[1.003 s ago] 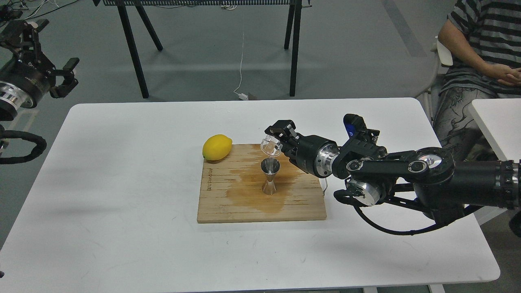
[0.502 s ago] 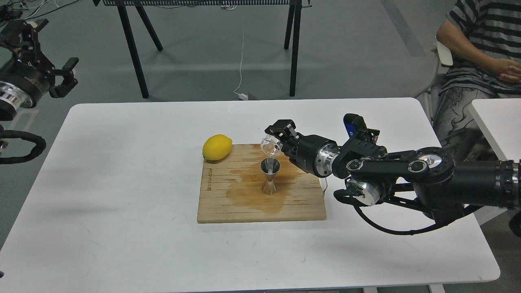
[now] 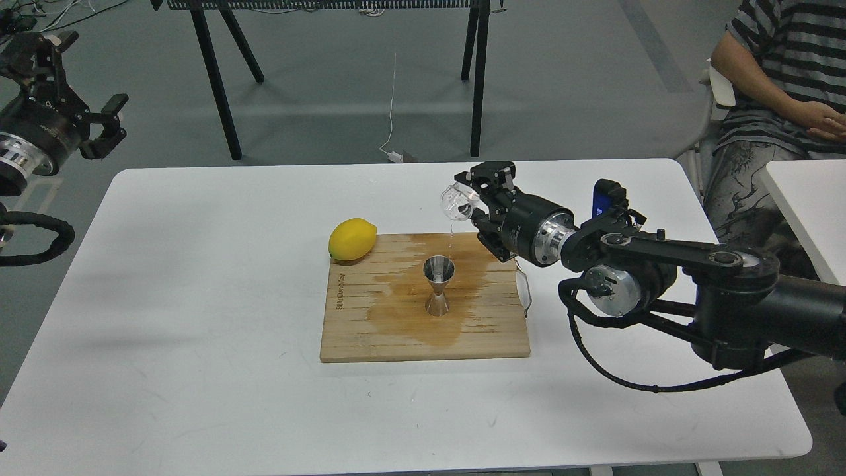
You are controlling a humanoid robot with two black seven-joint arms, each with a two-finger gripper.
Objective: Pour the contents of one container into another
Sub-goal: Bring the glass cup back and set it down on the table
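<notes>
The steel jigger [image 3: 439,285] stands upright on the wooden board [image 3: 370,330], in a dark wet patch. My right gripper [image 3: 477,194] is shut on the clear glass cup [image 3: 457,202], holding it tipped on its side above and slightly right of the jigger. A thin drip hangs from the cup toward the jigger's rim. My left gripper [image 3: 106,122] hangs open, far off the table's left back corner, holding nothing.
A yellow lemon [image 3: 352,239] lies at the board's back left corner. The white table [image 3: 198,370] carries the board. A seated person [image 3: 786,99] is at the right, with a second white table [image 3: 806,205] and black stand legs [image 3: 218,86] behind.
My right gripper has lifted the cup up and to the right, away from the jigger's rim. The stream has thinned to a drip. The left arm is still.
</notes>
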